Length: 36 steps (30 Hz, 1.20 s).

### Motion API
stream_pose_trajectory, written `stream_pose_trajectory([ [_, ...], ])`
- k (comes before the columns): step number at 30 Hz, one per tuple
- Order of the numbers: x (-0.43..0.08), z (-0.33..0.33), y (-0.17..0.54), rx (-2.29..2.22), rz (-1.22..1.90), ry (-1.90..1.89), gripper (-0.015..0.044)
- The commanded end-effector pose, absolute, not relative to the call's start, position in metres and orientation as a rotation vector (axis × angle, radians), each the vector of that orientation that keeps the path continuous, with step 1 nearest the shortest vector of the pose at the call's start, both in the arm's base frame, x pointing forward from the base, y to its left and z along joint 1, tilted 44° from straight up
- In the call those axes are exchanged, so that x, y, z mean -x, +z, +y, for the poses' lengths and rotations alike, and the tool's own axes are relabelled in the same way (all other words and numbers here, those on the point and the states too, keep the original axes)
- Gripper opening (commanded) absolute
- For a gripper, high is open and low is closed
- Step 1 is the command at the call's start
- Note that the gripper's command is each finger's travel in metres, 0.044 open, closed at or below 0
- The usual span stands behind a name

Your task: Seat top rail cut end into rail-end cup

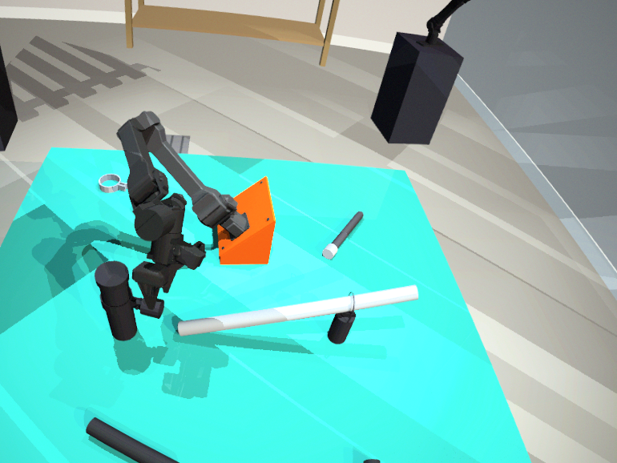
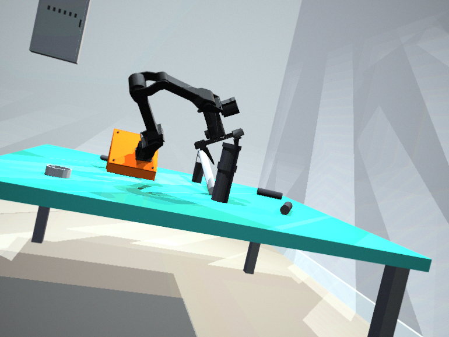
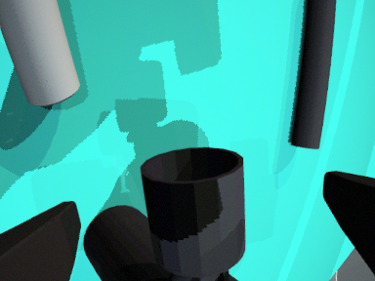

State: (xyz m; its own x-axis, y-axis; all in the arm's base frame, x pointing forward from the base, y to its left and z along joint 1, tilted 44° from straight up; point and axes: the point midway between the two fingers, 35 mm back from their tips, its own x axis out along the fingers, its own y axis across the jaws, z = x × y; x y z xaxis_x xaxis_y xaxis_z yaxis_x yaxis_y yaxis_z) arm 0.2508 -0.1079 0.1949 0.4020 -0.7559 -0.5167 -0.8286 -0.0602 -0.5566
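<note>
Broad turquoise table top on dark legs, carrying everything else. Black jointed arm rising from an orange wedge-shaped base block, bending over to the left and down. Long white round rail lying across the middle, well apart from the hand, right part threaded through a thin wire loop on a short dark stub post, cut left end bare and resting near the big post, not inside the cup. Tall dark cylindrical post standing upright at the left, a dark band round its upper part with a short open-mouthed dark cup sticking out sideways toward the rail. Parallel-jaw gripper poised directly over that cup, fingers spread to nearly their widest, one dark fingertip at each side of the wrist view, the cup between them; contact with cup or post cannot be told; nothing pinched. Long dark tube lying at the near left edge. Slim dark rod with a white tip lying right of the orange block. Small grey metal ring clamp at the far left.
</note>
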Motion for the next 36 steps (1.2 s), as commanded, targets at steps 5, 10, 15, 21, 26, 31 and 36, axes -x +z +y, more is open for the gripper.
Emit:
stream_pose_trajectory([
  [5, -0.257, -0.117, 0.185, 1.827, 1.372, 0.124, 0.044],
  [10, -0.261, -0.124, 0.181, 1.827, 1.371, 0.123, 0.044],
  [15, -0.263, -0.13, 0.177, 1.829, 1.37, 0.121, 0.044],
  [21, -0.266, -0.138, 0.173, 1.833, 1.369, 0.117, 0.044],
  [26, -0.269, -0.146, 0.17, 1.838, 1.368, 0.113, 0.044],
  [31, -0.269, -0.148, 0.169, 1.839, 1.368, 0.111, 0.0387],
  [36, -0.269, -0.148, 0.169, 1.839, 1.368, 0.111, 0.0256],
])
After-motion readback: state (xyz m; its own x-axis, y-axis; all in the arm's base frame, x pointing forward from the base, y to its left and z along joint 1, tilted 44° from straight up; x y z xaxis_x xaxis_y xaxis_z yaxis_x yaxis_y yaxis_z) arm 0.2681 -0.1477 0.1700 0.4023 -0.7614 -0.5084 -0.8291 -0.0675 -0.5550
